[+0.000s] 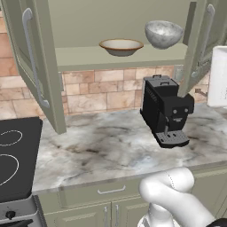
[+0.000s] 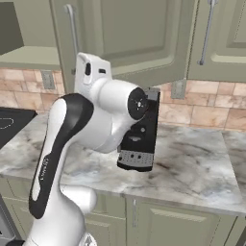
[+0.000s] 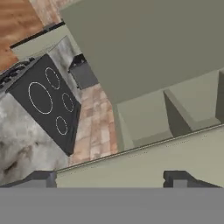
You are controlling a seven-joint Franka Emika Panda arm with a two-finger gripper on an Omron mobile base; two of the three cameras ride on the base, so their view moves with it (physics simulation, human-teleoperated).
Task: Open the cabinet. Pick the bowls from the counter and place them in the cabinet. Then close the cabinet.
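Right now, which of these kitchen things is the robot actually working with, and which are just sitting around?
Part of the job:
- cabinet, both doors open
- tan bowl, on its shelf
- speckled bowl, on the shelf beside it
- counter
- gripper, close against a cabinet door

Just there:
- black coffee machine
- stovetop
- lower drawer

A tan and reddish stone-tile backsplash (image 1: 102, 91) runs behind the worktop; a grey outlet plate (image 2: 178, 89) sits in it; a black stovetop (image 1: 15, 155) with white rings lies at the left end; olive lower cabinets (image 1: 102, 208) with small silver handles stand below; wood flooring (image 3: 17, 19) shows orange-brown; light is even.
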